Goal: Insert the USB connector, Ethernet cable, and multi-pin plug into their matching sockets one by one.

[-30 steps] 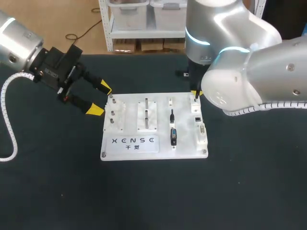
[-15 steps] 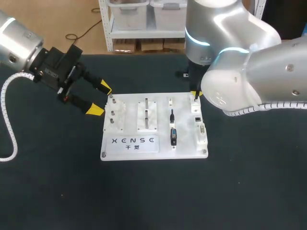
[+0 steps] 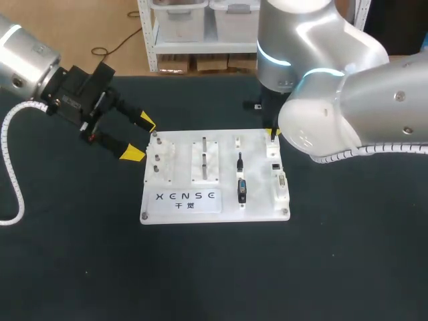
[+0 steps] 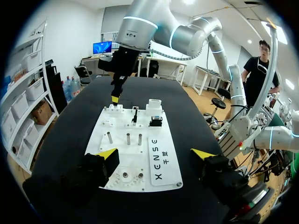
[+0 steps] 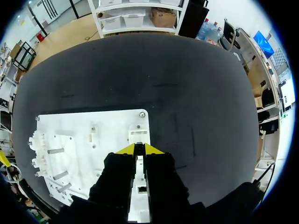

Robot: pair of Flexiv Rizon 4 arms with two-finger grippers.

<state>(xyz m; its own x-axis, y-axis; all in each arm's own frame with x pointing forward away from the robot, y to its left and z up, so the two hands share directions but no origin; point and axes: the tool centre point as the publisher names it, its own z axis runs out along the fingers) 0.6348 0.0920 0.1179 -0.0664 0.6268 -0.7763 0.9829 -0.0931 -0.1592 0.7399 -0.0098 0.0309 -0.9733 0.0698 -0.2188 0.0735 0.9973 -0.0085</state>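
The left gripper is held wide open just off the left edge of the white rectangular socket board. The right gripper is positioned over the board's far right corner, its fingers drawn to a narrow slit; whether anything is gripped cannot be told. A slim black plug and a black-and-blue connector are seen on the board, just beside the white socket blocks.

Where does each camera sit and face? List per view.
Head: above, behind, looking down on white board; left arm, right arm show.
Left wrist: on left arm, along open left claw, over the board toward right claw.
Right wrist: on right arm, down past right claw onto board corner.
Shared: all three show the board.
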